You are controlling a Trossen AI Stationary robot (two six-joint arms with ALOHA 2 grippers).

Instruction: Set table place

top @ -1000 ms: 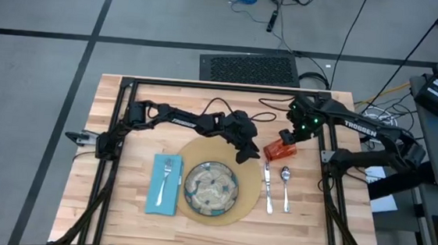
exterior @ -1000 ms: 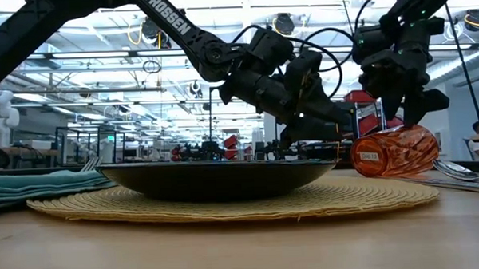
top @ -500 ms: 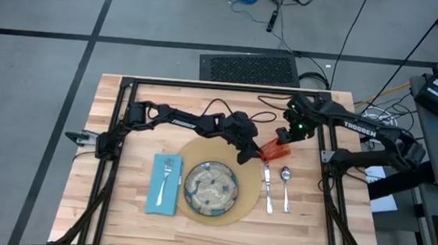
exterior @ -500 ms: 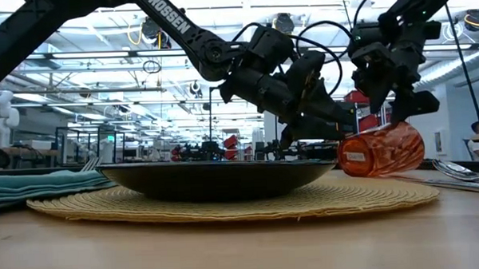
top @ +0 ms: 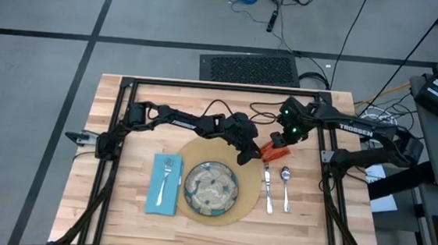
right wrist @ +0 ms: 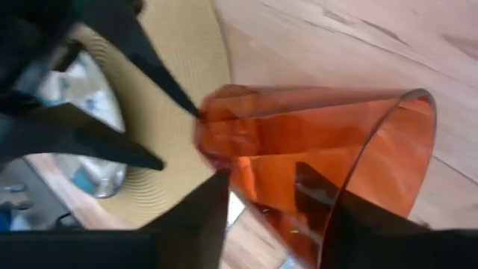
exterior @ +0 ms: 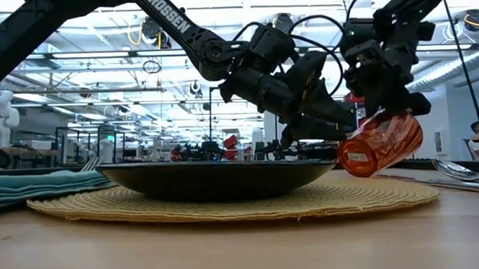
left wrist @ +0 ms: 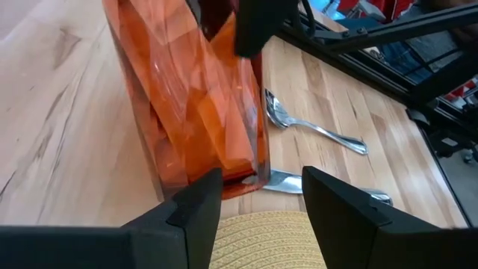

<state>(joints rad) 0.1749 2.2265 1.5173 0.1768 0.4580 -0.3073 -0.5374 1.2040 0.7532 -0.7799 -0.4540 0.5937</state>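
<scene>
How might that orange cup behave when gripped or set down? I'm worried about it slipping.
The orange cup looks clear, glossy and faceted: probably stiff but slippery. The right gripper holds it tilted, apparently off the table, left gripper open beside its base, so it seems light. Round and tapered, it may roll if laid down.

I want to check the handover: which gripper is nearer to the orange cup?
Right. The right gripper is shut on the tilted orange cup; the left gripper is open just beside the cup's base, at the mat's edge.
</scene>
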